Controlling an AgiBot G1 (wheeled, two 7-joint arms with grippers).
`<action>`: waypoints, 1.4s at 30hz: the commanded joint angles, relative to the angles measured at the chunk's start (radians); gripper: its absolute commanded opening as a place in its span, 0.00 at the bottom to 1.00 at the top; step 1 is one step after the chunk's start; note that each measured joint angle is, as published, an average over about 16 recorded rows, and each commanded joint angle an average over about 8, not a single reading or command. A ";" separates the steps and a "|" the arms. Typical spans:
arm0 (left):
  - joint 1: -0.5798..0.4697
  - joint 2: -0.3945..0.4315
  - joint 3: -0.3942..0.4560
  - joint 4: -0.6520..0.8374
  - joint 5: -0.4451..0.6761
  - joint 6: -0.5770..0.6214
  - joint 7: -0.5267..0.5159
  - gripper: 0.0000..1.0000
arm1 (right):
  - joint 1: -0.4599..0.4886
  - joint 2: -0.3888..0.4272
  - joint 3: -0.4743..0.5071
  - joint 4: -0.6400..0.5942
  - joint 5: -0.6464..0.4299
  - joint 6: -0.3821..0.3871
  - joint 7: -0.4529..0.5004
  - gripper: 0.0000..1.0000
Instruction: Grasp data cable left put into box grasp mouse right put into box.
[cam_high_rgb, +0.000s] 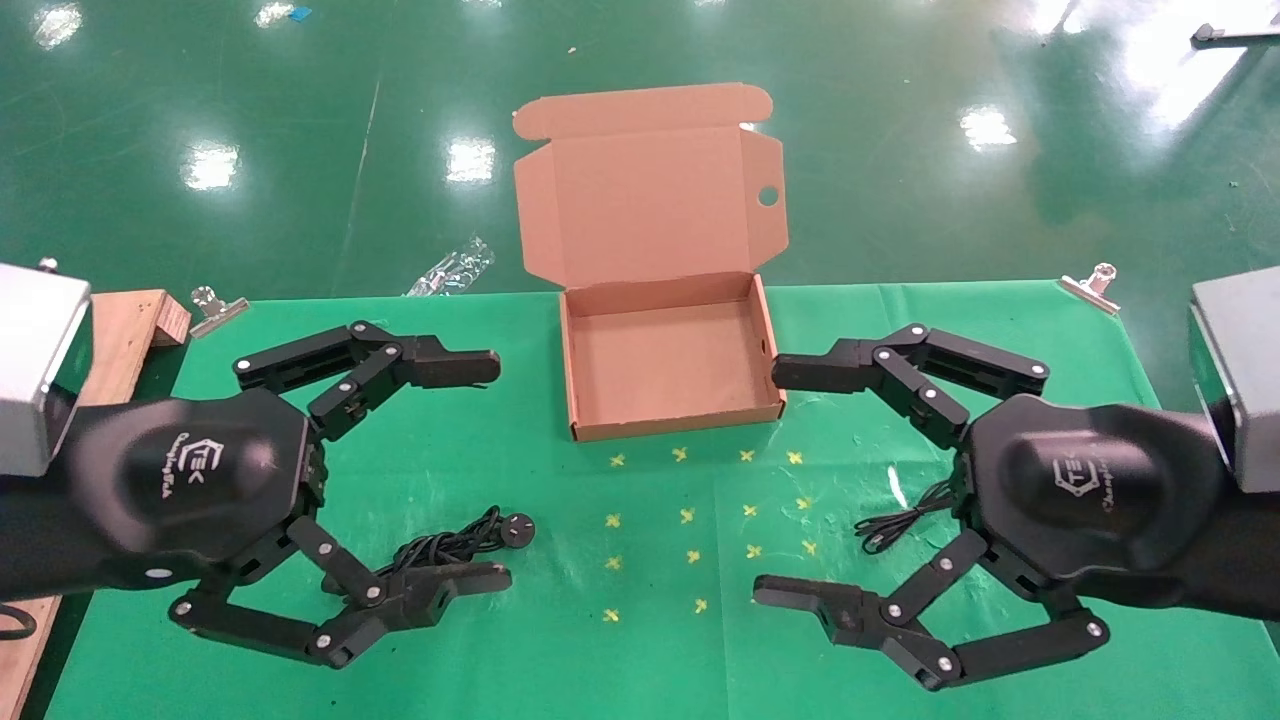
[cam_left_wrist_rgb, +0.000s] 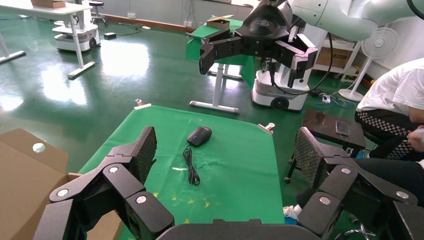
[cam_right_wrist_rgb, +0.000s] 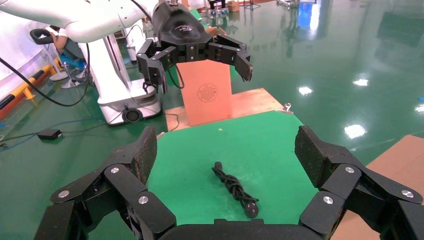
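Note:
The brown cardboard box (cam_high_rgb: 575, 400) stands open at the table's far middle, lid (cam_high_rgb: 650, 190) raised, nothing inside. The coiled black data cable (cam_high_rgb: 455, 545) lies at the front left, its round plug towards the middle, partly under my left gripper's near finger; it also shows in the right wrist view (cam_right_wrist_rgb: 234, 188). My left gripper (cam_high_rgb: 500, 473) is open and empty above it. The black mouse (cam_left_wrist_rgb: 199, 135) with its thin cord (cam_left_wrist_rgb: 191, 167) lies on the right; in the head view only the cord (cam_high_rgb: 900, 525) shows. My right gripper (cam_high_rgb: 769, 481) is open and empty above it.
Green cloth covers the table, with yellow cross marks (cam_high_rgb: 700, 520) in front of the box. Metal clips (cam_high_rgb: 215, 308) (cam_high_rgb: 1092, 285) hold the far corners. A wooden board (cam_high_rgb: 120, 340) lies past the left edge. A person (cam_left_wrist_rgb: 395, 110) sits beyond the right side.

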 joint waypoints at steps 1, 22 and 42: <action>0.000 0.000 0.000 0.000 -0.001 0.000 0.000 1.00 | 0.000 -0.001 0.001 0.000 0.004 0.000 0.001 1.00; -0.097 0.110 0.304 -0.006 0.823 -0.213 -0.157 1.00 | -0.040 0.081 -0.154 0.060 -0.492 0.176 0.106 1.00; -0.181 0.260 0.418 0.169 1.164 -0.325 -0.192 1.00 | -0.089 0.106 -0.136 0.062 -0.477 0.218 0.091 1.00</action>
